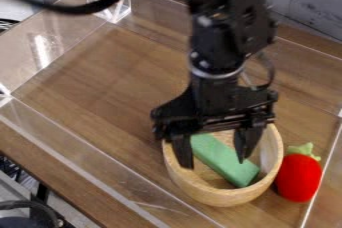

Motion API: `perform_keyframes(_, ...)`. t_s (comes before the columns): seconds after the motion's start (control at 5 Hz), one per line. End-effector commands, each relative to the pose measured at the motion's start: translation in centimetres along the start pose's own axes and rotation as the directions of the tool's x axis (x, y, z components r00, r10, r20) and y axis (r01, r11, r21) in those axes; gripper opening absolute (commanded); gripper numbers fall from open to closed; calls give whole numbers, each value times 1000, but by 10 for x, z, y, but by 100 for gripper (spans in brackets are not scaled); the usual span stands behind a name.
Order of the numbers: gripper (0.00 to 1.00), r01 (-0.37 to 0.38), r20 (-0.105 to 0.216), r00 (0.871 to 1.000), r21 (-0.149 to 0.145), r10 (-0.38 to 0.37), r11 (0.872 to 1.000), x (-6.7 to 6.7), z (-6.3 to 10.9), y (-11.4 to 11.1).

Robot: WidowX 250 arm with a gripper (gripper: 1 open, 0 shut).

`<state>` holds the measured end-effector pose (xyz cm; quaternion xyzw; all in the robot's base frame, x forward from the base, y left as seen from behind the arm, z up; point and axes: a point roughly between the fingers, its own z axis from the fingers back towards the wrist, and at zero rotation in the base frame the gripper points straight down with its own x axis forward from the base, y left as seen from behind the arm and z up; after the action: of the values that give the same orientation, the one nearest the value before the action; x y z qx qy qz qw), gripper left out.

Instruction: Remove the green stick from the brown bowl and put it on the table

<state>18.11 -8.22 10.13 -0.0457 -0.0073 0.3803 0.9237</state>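
From the one camera I had, the gripper (209, 145) hung straight down over the brown bowl (222, 154), its two dark fingers (174, 150) spread as wide as I ever saw them, one near the bowl's left rim and the other toward its right side. It had hold of nothing. Between those fingers lay the green stick (223, 159), flat on the floor of the bowl and running on a diagonal from upper left to lower right; I could not tell whether either fingertip touched it. The bowl sat close to the near right corner of the table (94, 82), with the red strawberry toy (298, 174) just beside it against the right-hand clear wall (27, 122). By my reckoning the job had barely got going: the approach was made and the pincer lined up, but the stick was not yet gripped, not lifted, and nowhere near the bare wood. What remained, as I judged it, was closing on the stick, raising it clear of the rim, and setting it down on open tabletop to the left.
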Motion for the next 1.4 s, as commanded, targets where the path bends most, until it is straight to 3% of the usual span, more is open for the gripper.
perform_keyframes(0.0,100,-155,18,988,-67,156,986,-3,1,1)
perform_keyframes(0.2,100,-244,-2,970,-101,245,965,-1,-2,2)
perform_keyframes(0.6,100,-296,-55,955,-123,291,947,-7,-8,-30)
perform_keyframes(1.0,100,-453,-52,891,-163,450,877,1,10,-32)
perform_keyframes(1.2,100,-459,-48,887,-184,459,869,-5,11,-36)
